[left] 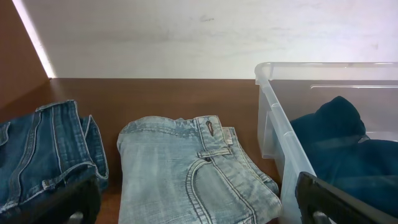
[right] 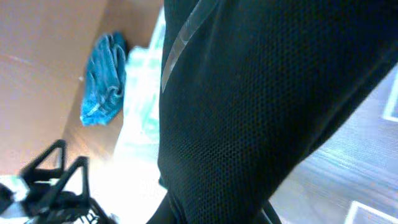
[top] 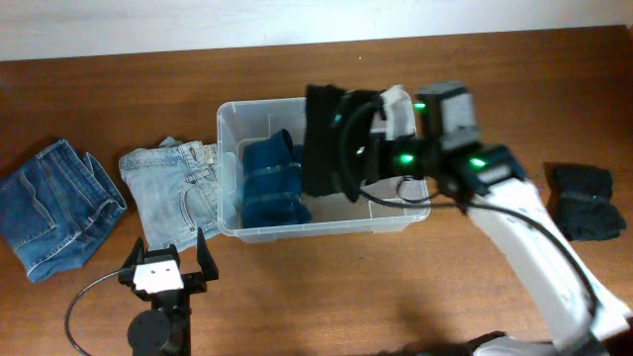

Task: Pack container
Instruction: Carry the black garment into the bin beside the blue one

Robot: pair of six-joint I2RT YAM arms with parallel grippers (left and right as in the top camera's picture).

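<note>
- The right gripper (top: 364,148), at the centre of the overhead frame, has its fingers buried in a black mesh garment (top: 324,143). The cloth hangs from them, so they read as clamped on it, and it fills the right wrist view.
- The hanging cloth looks compact and folded. Let go from here, it may slump into a heap.
- The clear rectangular plastic container (top: 226,119) sits mid-frame on the brown wooden table (top: 297,297), directly under that garment. A dark blue folded garment (top: 272,183) fills its left part. The black one could land on top of it instead of in the free right part.
- The left gripper (top: 168,255), at lower left, stands with fingers spread and empty. It is near the light blue folded jeans (top: 173,193), which lie just beside the container wall. A grab there might shove the bin.
- Darker blue folded jeans (top: 54,213) at far left and a dark folded garment (top: 588,203) at the right edge lie well apart from the container, unpacked.
</note>
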